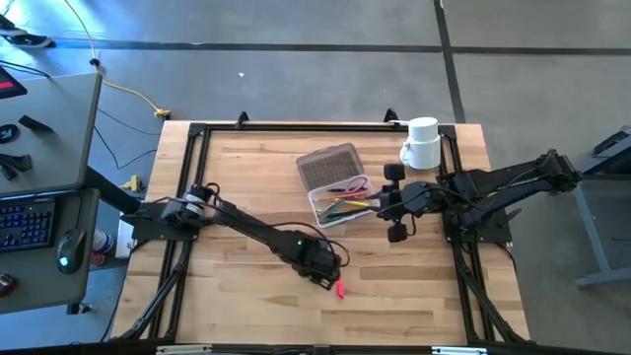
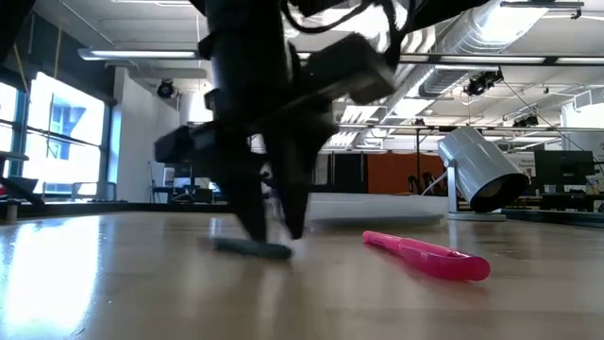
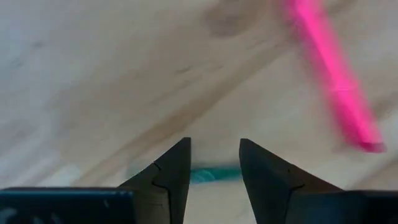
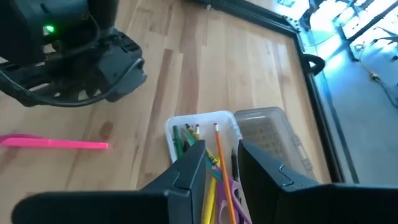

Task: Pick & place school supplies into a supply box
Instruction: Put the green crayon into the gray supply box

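Note:
The supply box (image 1: 340,200) lies open at the table's middle with its dotted lid (image 1: 330,166) folded back toward the far edge. Pencils and purple scissors (image 4: 211,163) lie inside it. A pink pen (image 1: 340,289) lies on the table near the near edge, also visible as the pink pen (image 2: 427,256). A dark grey-green pen (image 2: 250,247) lies flat on the wood beside it. My left gripper (image 2: 272,229) points down over this pen, open, with the pen (image 3: 214,175) showing between its fingers. My right gripper (image 1: 392,202) hovers open at the box's right side. My left gripper comes from above, pointing down, with its fingertips (image 2: 294,227) right at the grey-green pen's end (image 2: 276,250). The pen lies flat on the table. I cannot tell whether the fingers touch it.
A white lamp (image 1: 422,144) stands by the far right corner, close to the right arm. A black frame (image 1: 197,133) runs round the table's edge. Bare wood lies left of the box and along the near edge.

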`<state>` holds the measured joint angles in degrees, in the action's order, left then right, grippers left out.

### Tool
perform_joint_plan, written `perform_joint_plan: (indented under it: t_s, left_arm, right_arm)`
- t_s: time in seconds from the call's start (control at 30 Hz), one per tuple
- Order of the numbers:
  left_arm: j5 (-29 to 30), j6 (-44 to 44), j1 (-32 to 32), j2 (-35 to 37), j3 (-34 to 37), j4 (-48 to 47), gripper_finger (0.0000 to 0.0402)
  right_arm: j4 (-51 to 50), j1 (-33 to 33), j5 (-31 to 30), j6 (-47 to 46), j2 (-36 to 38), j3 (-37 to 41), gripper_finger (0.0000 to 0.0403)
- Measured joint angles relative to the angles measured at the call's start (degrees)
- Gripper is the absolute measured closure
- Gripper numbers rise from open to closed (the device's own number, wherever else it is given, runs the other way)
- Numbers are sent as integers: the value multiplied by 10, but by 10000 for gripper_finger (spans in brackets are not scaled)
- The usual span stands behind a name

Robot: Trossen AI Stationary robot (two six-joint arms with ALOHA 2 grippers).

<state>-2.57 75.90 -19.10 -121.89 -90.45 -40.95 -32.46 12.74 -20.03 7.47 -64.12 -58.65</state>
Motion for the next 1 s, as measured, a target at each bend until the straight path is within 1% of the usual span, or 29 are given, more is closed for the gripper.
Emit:
perform_joint_plan:
  t_s: [0.13,0.3,0.4,0.47,0.53,0.6,0.67,0.7,0.8,0.83,0.87,0.9,1.0]
  left_arm:
    - [2,-1,0,-10,-2,9,229]
    - [1,-16,0,-10,-3,-3,229]
    - [8,-81,0,-6,-2,-10,229]
    - [13,-101,7,-5,-2,-18,229]
    - [-25,-97,16,-5,-10,-37,229]
    - [-91,-124,27,-5,-27,-77,229]
    - [-148,-178,33,-5,-46,-118,229]
    - [-166,-212,33,-5,-55,-146,229]
    - [-192,-331,36,-5,-92,-231,229]
    - [-187,-362,36,-4,-107,-259,229]
    - [-166,-386,32,-4,-120,-278,229]
    - [-137,-408,27,-4,-132,-289,229]
    - [-18,-462,-1,-4,-155,-289,229]
  right_arm:
    - [-3,0,27,0,0,0,324]
    - [-4,0,36,3,0,0,324]
    - [-3,0,38,3,0,0,324]
    - [-2,0,39,3,0,0,324]
    - [0,0,40,3,0,0,324]
    - [2,0,40,3,0,0,324]
    - [2,0,40,3,0,0,324]
    - [2,0,40,3,0,0,324]
    - [2,0,40,4,0,0,324]
    - [2,0,40,4,0,0,324]
    - [2,0,40,4,0,0,324]
    - [2,0,40,5,0,0,324]
    - [2,0,40,5,0,0,324]
